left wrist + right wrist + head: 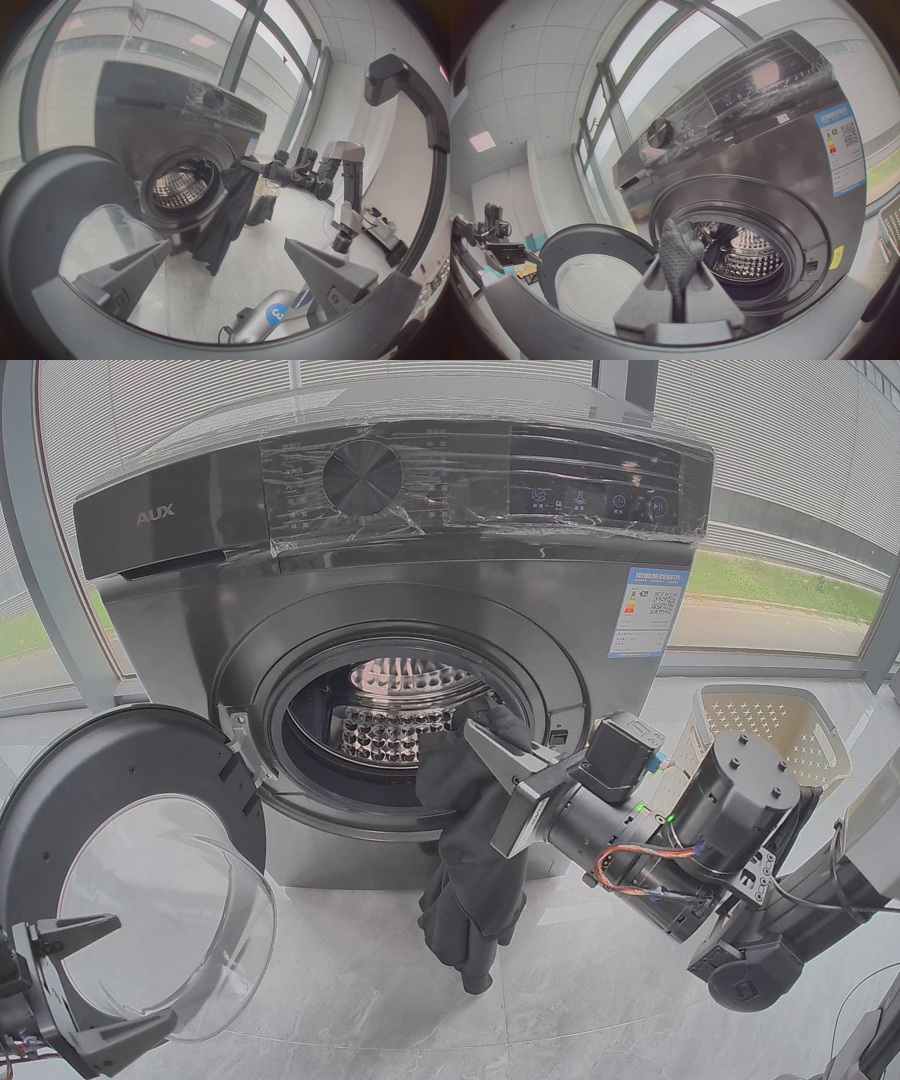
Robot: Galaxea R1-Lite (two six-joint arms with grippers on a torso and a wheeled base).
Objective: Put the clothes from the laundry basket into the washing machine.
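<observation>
My right gripper (480,737) is shut on a dark grey garment (472,847), held right at the lower right rim of the washing machine's round opening (398,730). The cloth hangs down past the machine's front toward the floor. In the right wrist view the garment (678,255) sticks up from between my pinched fingers, with the steel drum (743,255) just beyond. My left gripper (89,974) stands open and holds nothing, low at the near left beside the swung-open door (131,801). The cream laundry basket (778,730) stands on the floor at the right, behind my right arm.
The washing machine (394,594) stands straight ahead against glass walls. Its door (70,211) lies open to the left, close to my left gripper (225,262). Pale tiled floor (356,979) spreads in front of the machine.
</observation>
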